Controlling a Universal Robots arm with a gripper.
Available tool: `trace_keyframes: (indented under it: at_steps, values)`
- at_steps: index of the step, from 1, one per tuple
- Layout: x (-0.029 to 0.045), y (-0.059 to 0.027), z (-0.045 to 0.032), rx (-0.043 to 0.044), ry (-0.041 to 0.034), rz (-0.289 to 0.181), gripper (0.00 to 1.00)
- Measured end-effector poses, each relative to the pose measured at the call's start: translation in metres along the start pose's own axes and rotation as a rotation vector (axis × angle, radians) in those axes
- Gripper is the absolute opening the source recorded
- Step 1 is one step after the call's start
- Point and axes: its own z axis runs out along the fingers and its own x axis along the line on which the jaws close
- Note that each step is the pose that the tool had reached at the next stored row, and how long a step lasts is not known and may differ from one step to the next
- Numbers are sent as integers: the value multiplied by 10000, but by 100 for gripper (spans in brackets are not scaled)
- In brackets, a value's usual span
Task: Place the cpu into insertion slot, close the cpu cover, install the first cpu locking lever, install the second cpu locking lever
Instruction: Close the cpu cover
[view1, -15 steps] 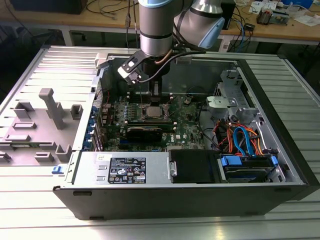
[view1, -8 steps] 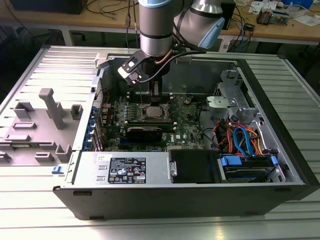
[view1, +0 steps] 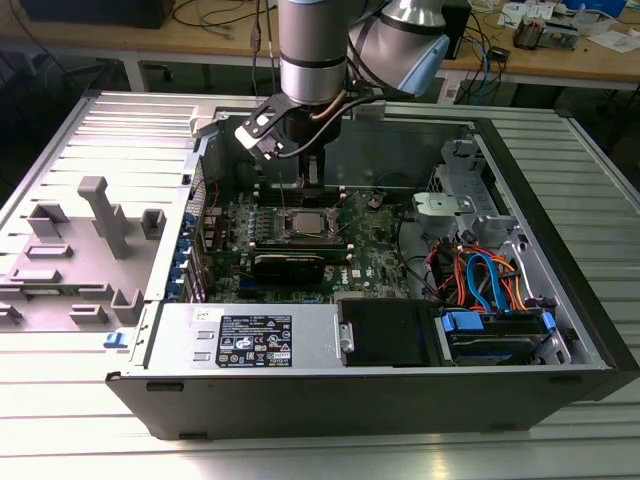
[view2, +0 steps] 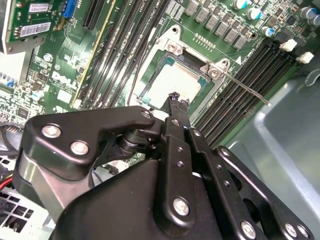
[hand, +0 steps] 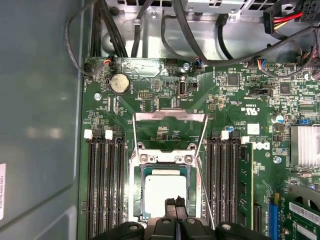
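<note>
Finds the cpu (hand: 162, 192) seated flat in the insertion slot (hand: 135, 190), silver top up, roughly square with no marked long axis. Places it directly under the claw (hand: 175, 202), whose tips are pressed together with nothing visible between them and hang over the cpu edge farthest from the cover hinge. Records the cpu cover (hand: 170, 116) as not yet closed: swung back past the hinge, on the far side of the cpu from the claw, board showing through its window. Notes one thin locking lever (view2: 245, 87) unlatched, angling out beside the socket over the memory slots (hand: 102, 190). Sets all this on the green motherboard (hand: 165, 95) inside the open computer case (view1: 300, 400), resting on a ribbed metal bench (view1: 90, 420), grey fixtures (view1: 100, 215) toward the exterior view's left.
</note>
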Motion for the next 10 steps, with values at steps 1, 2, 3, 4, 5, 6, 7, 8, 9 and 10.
trace_keyframes:
  at_steps: [1, 2, 3, 4, 5, 6, 7, 8, 9, 10]
  values:
    - [-1, 1, -26, 0, 0, 0, 11]
    - [-2, 1, -36, 0, 0, 0, 11]
    - [-2, 2, -46, 0, 0, 0, 11]
    - [-2, 2, -46, -1, 2, -1, 11]
    - [-2, 2, -46, -2, 2, 0, 11]
    - [-2, 2, -47, -1, 2, 0, 11]
    - [-2, 2, -47, 0, 1, 0, 11]
    - [-2, 2, -48, 0, 1, -1, 11]
    - [-2, 6, -48, 1, -1, -2, 11]
    - [-3, 15, -49, 2, -2, -2, 11]
